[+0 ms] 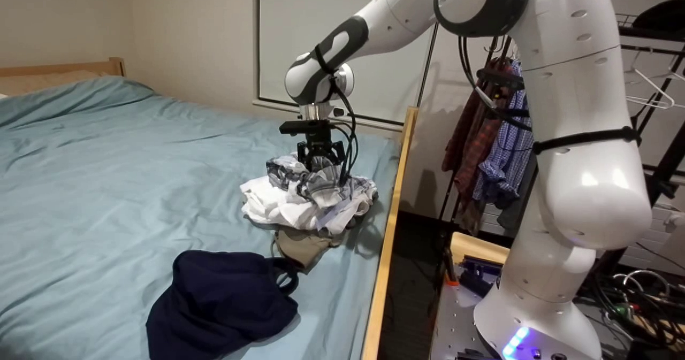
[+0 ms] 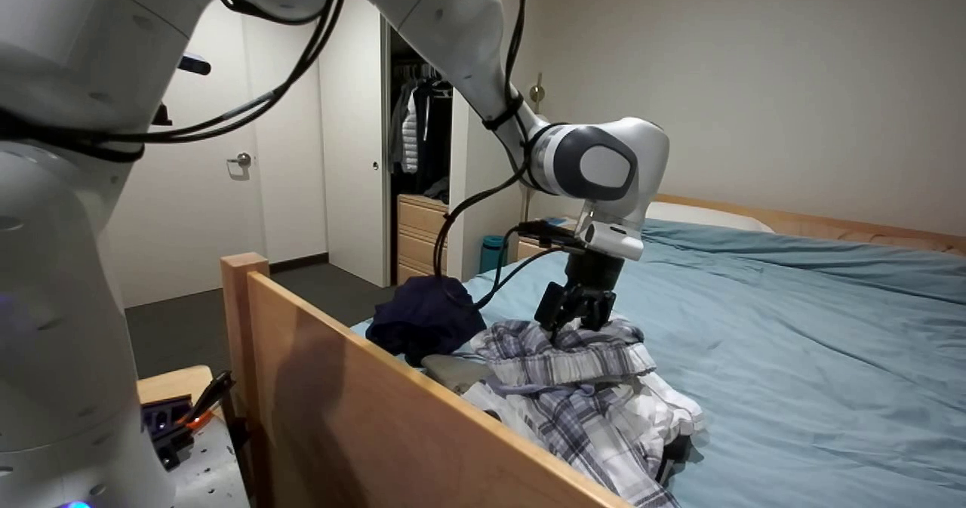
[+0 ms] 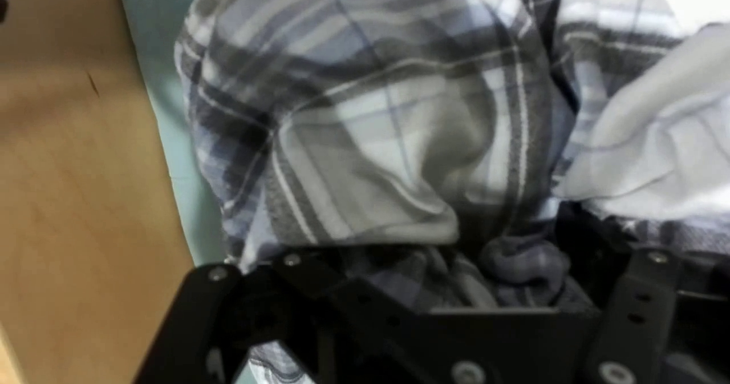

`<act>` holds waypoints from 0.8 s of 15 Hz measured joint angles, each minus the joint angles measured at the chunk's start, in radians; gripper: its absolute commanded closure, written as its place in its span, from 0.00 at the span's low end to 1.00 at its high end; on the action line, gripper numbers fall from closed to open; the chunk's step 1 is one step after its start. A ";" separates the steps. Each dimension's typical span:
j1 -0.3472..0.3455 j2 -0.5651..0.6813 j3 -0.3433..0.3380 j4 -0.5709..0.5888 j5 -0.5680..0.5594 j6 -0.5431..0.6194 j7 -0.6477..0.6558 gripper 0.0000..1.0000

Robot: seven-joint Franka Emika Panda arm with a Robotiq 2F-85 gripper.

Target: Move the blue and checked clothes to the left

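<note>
Lying directly under claw [image 2: 575,319]: plaid garment [image 2: 562,364], gray/white/blue check, bunched in loose folds, touching claw in both exterior views. Claw pts down into it, jaws spread wide, some plaid cloth in the gap per wrist view; can't tell if any is gripped. Claw ends partly hidden by folds.

White garment [image 1: 273,207] also below claw, crumpled, under/around the plaid. Black item [image 2: 674,450] pokes out under the white, low & right of claw in an exterior view, type unclear. Tan garment [image 1: 302,247] nr claw, partly covered by the white, below claw in an exterior view. Navy garment [image 1: 225,301] farther off, past the tan, down-left of claw in an exterior view; loop at its edge, apart from claw.

All on blue-green bedsheet [image 1: 134,189], which spreads out under & past claw. Wooden bed board [image 2: 362,410] runs alongside claw, apart from it; left of claw in wrist view. White pillow [image 2: 709,213] well apart from claw, far end of sheet.

Robot arm [image 1: 588,189] reaches over bed board, claw hanging at its end. Beyond the board, well apart from claw: red plaid shirt [image 1: 476,151] + blue checked shirt [image 1: 505,143], both hung up. Wooden drawers [image 2: 421,229] well off, left of claw in an exterior view.
</note>
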 measured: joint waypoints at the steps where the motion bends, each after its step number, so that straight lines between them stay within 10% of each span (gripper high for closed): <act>1: 0.001 0.013 0.002 0.012 0.000 -0.008 0.014 0.00; 7: 0.024 0.154 0.034 0.104 0.000 -0.011 0.106 0.00; 8: 0.029 0.167 0.032 0.110 0.000 -0.005 0.123 0.25; 12: 0.042 0.174 0.014 0.116 -0.024 0.000 0.184 0.46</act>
